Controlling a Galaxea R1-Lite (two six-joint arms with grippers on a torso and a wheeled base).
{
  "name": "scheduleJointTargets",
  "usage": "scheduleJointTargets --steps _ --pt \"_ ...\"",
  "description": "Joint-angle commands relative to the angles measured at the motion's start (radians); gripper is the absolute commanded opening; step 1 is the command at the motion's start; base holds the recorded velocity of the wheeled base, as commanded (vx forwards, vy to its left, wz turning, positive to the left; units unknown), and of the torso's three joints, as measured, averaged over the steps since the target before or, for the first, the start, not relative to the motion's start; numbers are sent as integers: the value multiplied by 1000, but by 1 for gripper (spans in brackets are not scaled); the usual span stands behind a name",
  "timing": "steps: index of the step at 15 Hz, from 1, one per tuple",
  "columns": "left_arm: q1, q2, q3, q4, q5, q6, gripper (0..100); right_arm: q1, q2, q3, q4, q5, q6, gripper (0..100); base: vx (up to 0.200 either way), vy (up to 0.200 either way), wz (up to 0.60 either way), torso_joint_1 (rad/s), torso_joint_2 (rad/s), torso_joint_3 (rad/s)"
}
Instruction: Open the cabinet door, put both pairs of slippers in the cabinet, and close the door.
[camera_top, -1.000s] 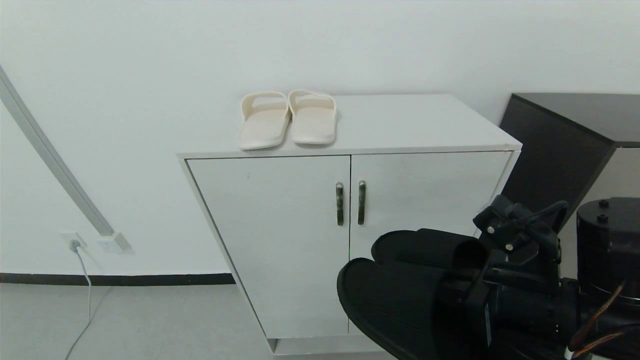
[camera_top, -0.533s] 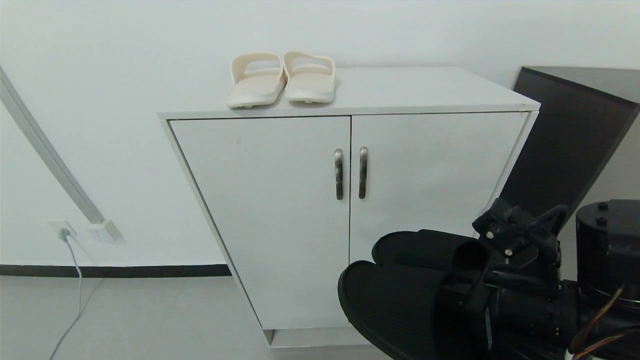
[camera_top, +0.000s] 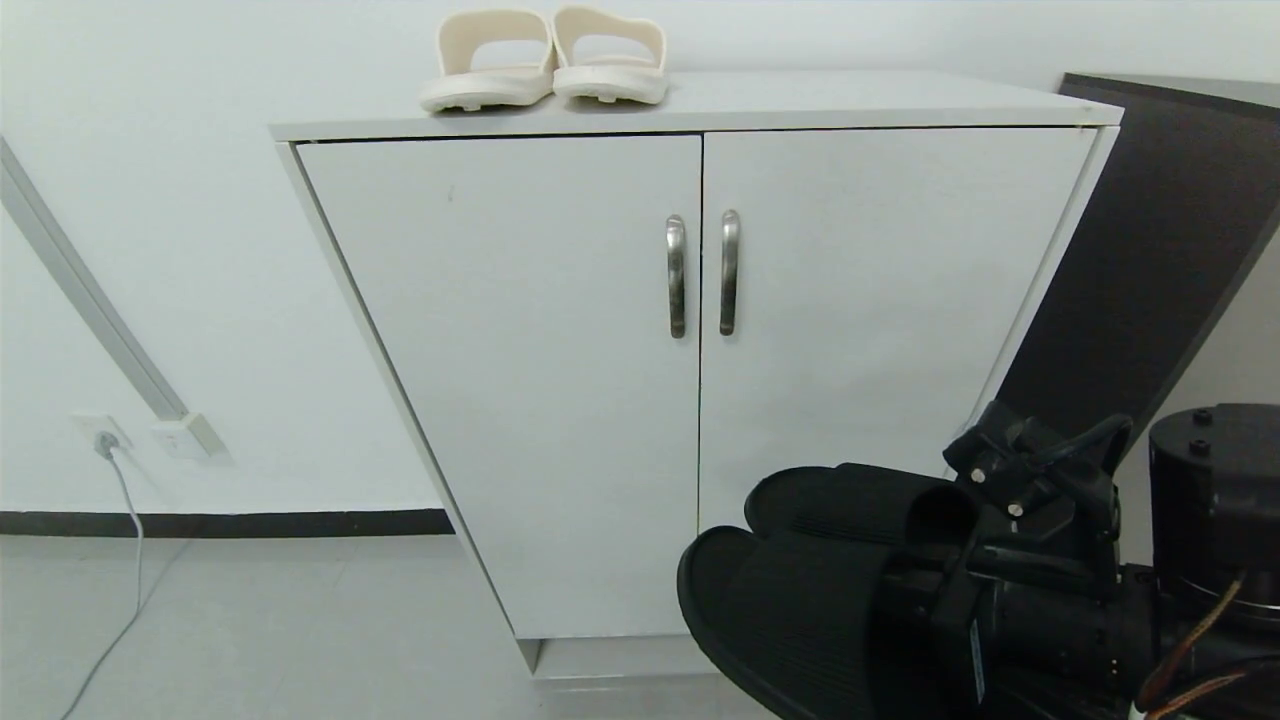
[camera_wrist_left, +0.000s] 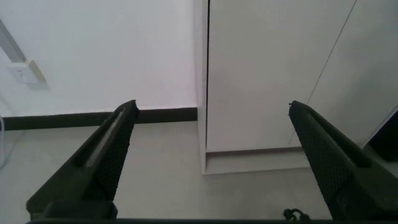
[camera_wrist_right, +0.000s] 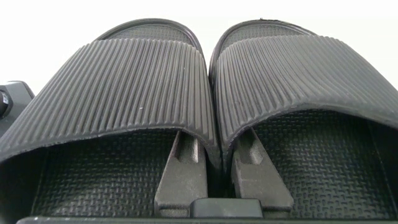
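Observation:
A white two-door cabinet (camera_top: 520, 350) stands against the wall, both doors closed, with two metal handles (camera_top: 677, 275) (camera_top: 729, 270) side by side at the middle. A cream pair of slippers (camera_top: 545, 55) lies on its top near the left. At the lower right, in front of the right door, my right gripper (camera_top: 950, 575) is shut on a black pair of slippers (camera_top: 800, 600). In the right wrist view its fingers (camera_wrist_right: 181, 168) reach under the ribbed straps (camera_wrist_right: 143, 81) and pinch the two inner edges together. My left gripper (camera_wrist_left: 211, 107) is open and empty, low, facing the cabinet's bottom left corner (camera_wrist_left: 267, 74).
A dark piece of furniture (camera_top: 1150, 250) stands just right of the cabinet. Left of it are a slanted wall conduit (camera_top: 80, 290), a socket with a cable (camera_top: 100, 440) and open grey floor (camera_top: 250, 630).
The whole head picture has shifted: the cabinet and cream slippers sit higher in frame, so the camera has moved lower. My right gripper still holds the black slippers at the same spot.

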Motion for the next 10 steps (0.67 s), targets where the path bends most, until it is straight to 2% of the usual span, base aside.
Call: scheduleJointTargets --steps 1,2,8,9,10 --pt "0 1 -2 0 1 60 100 0 1 0 -1 1 0 0 0 0 0 2 105 95" --pt "0 1 -2 2 -2 67 100 0 1 0 -1 1 0 0 0 0 0 2 51 41" --pt "-2 40 -14 -3 -5 51 100 0 -10 2 -5 -1 0 0 0 0 0 0 0 0" --pt "-8 78 -71 -4 -11 24 100 0 -10 4 -7 -1 2 0 0 0 0 0 0 0" --pt "-31 181 -206 -3 -54 -104 100 0 -7 8 -7 2 0 0 0 0 0 0 0 0"
